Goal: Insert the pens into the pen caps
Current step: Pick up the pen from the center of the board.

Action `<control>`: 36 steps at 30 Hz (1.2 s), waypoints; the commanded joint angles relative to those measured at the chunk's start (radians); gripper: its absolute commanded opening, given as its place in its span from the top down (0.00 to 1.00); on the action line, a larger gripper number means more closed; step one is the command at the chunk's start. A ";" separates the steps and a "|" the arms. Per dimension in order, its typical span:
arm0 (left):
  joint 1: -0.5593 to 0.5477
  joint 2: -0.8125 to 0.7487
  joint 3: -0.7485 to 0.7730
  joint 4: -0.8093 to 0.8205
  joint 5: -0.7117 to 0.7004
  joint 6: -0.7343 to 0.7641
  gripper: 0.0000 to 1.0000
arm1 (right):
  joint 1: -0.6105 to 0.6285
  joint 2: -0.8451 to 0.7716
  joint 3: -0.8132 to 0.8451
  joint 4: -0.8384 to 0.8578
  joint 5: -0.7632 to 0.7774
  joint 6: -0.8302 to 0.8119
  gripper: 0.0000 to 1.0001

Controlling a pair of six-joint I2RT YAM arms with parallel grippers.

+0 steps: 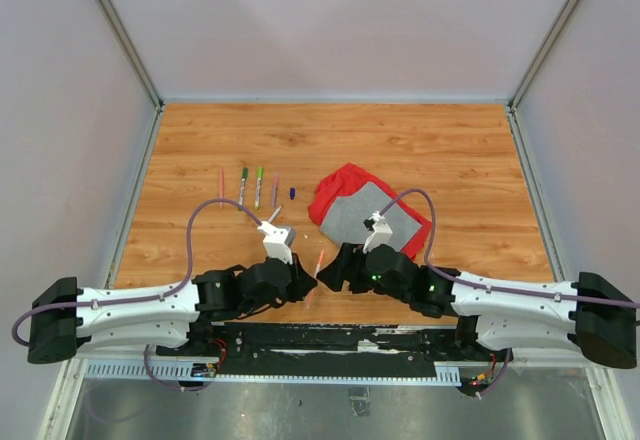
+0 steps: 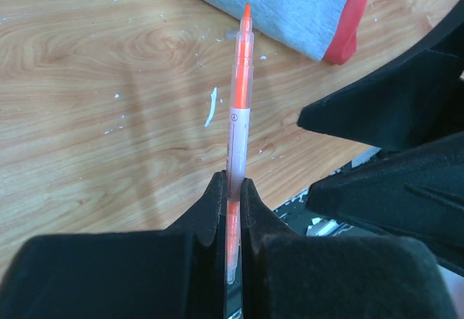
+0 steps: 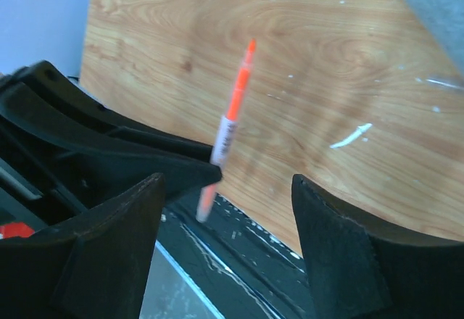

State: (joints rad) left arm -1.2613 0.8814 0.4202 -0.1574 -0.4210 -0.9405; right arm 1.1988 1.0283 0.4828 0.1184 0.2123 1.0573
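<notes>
My left gripper (image 1: 308,278) (image 2: 232,188) is shut on an orange pen (image 2: 239,109), gripping its lower barrel, with the uncapped orange tip pointing up and away over the wood. The pen also shows in the top view (image 1: 318,260) and in the right wrist view (image 3: 230,119). My right gripper (image 1: 336,266) (image 3: 226,185) is open and empty, close beside the pen, with its jaws wide apart. Several pens (image 1: 242,186) lie in a row on the table further back. A tiny blue pen cap (image 1: 292,192) lies at the right end of that row.
A red-and-grey cloth (image 1: 365,210) lies on the wooden table (image 1: 450,160) just beyond the right gripper; it also shows in the left wrist view (image 2: 304,0). The black base rail (image 1: 320,340) runs along the near edge under both grippers. Grey walls enclose the table.
</notes>
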 commanded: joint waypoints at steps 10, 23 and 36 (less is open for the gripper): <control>-0.073 -0.060 -0.028 0.118 0.009 0.092 0.99 | 0.031 0.212 0.037 0.225 0.029 0.121 0.50; -0.078 -0.014 -0.029 0.081 -0.019 0.062 0.54 | 0.037 0.203 0.049 0.304 -0.041 0.084 0.99; -0.078 -0.053 -0.017 0.053 -0.074 0.049 0.96 | 0.048 0.210 0.077 0.268 -0.071 0.049 0.89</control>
State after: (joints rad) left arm -1.3415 0.8692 0.3962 -0.0692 -0.4122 -0.8833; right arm 1.2083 1.2499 0.5228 0.4072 0.1459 1.1461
